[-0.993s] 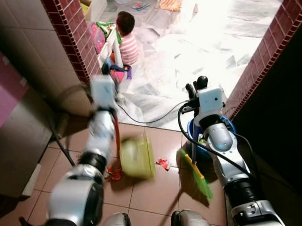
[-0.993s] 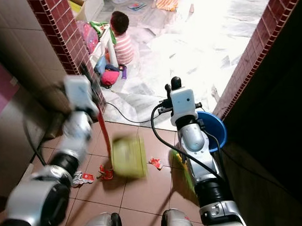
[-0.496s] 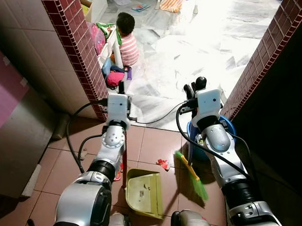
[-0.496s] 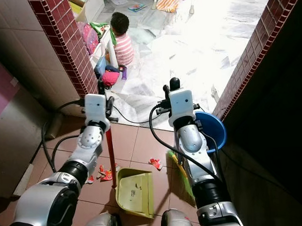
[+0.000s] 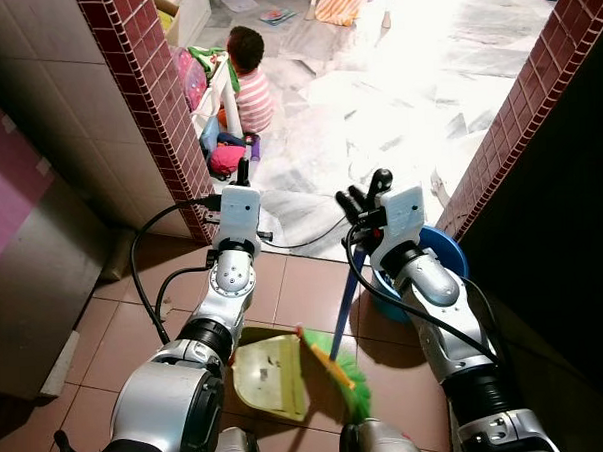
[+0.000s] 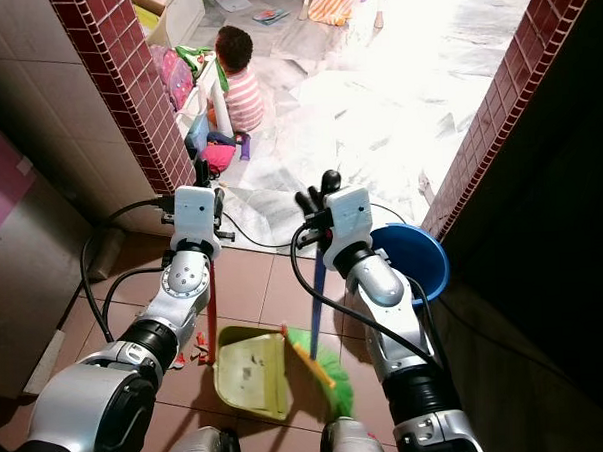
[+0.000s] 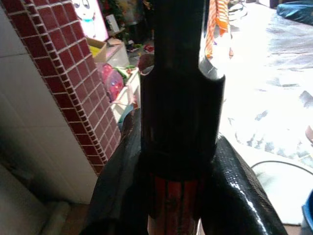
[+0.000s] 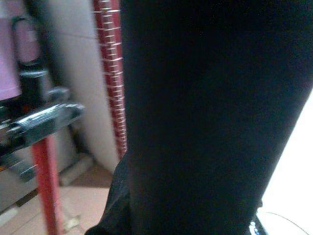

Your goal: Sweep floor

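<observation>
Left gripper (image 6: 201, 180) clamped on dustpan (image 6: 250, 370) handle, right gripper (image 6: 318, 195) on broom (image 6: 315, 354); keep pan flat, sweep scraps (image 6: 200, 348) in gently.

Brown tiled floor (image 6: 259, 278) bears a yellow-green dustpan (image 6: 250, 371) and red scraps (image 6: 199, 346).

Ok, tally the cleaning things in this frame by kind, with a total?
Brooms: 1
Dustpans: 1
Blue basins: 1
Total: 3
</observation>
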### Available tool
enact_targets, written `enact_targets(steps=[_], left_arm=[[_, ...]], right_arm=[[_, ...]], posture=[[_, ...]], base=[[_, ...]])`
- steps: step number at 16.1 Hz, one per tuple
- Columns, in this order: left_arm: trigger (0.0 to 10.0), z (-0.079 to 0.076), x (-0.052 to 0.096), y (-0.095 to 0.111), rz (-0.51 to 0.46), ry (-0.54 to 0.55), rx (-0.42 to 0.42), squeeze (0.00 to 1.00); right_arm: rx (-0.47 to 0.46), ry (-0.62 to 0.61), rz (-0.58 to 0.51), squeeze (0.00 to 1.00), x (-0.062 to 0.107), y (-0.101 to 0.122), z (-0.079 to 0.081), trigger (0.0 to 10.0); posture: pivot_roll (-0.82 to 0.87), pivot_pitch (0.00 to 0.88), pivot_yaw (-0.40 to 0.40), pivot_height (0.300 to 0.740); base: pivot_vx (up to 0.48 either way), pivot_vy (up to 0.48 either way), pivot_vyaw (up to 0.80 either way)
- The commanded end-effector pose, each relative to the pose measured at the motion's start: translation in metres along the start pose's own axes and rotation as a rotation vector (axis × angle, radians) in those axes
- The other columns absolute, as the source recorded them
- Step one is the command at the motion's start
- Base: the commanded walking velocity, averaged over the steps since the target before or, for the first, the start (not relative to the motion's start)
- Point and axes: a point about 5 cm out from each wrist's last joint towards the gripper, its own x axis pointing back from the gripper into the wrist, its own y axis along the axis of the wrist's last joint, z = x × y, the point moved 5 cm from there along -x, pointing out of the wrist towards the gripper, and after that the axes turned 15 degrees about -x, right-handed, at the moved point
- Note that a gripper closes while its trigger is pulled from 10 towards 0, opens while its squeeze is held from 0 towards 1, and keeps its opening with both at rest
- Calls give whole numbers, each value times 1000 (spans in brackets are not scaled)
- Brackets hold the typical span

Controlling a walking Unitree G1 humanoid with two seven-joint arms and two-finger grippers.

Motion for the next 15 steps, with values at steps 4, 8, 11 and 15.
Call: enact_targets(steps=[4, 8, 11, 15], left_arm=[[10000, 10, -3, 1, -16, 20, -66, 0], [10000, -3, 0, 0, -4, -47, 36, 0], [10000, -11, 1, -5, 38, -103, 129, 0], [10000, -24, 3, -10, 80, -183, 202, 0]], right_arm=[[-58, 170, 35, 0, -1, 12, 19, 10000], [-373, 184, -97, 0, -11, 57, 21, 10000], [-330, 125, -188, 0, -17, 88, 9, 10000], [-136, 45, -272, 0, -21, 120, -5, 10000]], posture=[[-161, 73, 55, 740], [-161, 73, 55, 740], [-161, 73, 57, 740], [-162, 69, 57, 740]], base=[[0, 0, 0], [0, 0, 0], [0, 0, 0], [0, 0, 0]])
